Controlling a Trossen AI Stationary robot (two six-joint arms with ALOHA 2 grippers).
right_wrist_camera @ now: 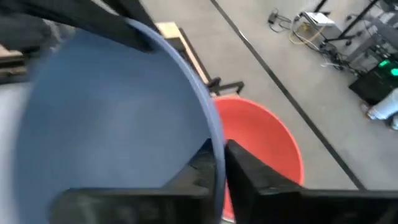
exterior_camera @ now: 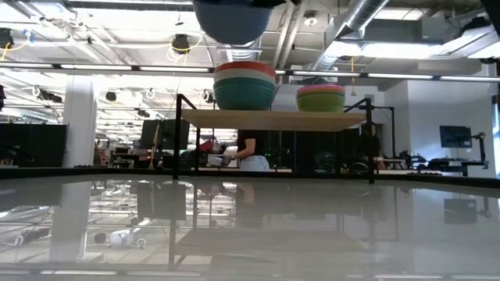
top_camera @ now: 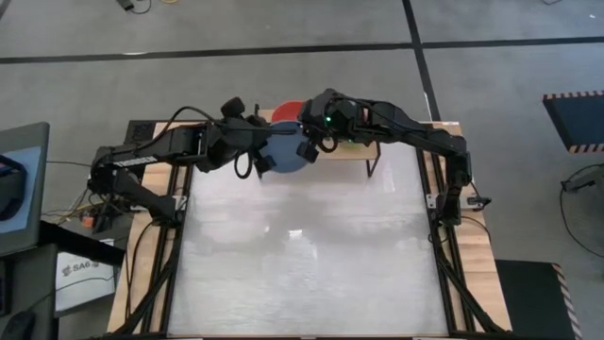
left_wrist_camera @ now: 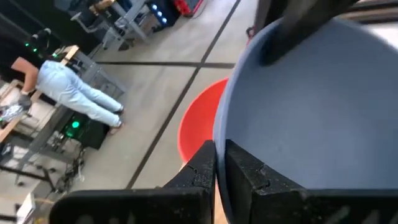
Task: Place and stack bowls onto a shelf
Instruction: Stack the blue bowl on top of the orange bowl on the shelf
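A light blue bowl point(top_camera: 285, 156) hangs in the air between my two grippers, above the far middle of the table. In the low view the light blue bowl point(exterior_camera: 232, 19) is above a stack on the shelf point(exterior_camera: 273, 119): a dark green bowl point(exterior_camera: 244, 95) at the bottom and a red bowl point(exterior_camera: 244, 69) on top. My left gripper point(top_camera: 263, 159) is shut on the blue bowl's left rim. My right gripper point(top_camera: 308, 144) is shut on its far right rim. My left gripper pinches the blue bowl's rim point(left_wrist_camera: 219, 146), with one finger inside the bowl and one finger point(left_wrist_camera: 202, 171) outside. It comes from the table's left. The bowl is lifted clear. My right gripper pinches the rim point(right_wrist_camera: 217, 146) on the opposite side, with one finger inside and one finger point(right_wrist_camera: 255, 177) outside. It comes from the right.
A second, smaller stack with a lime green bowl point(exterior_camera: 320, 100) stands on the shelf's right part. The shelf stands on thin black legs at the table's far edge. The white tabletop point(top_camera: 302, 255) spreads wide toward the near edge. A person point(left_wrist_camera: 74, 93) stands in the room beyond.
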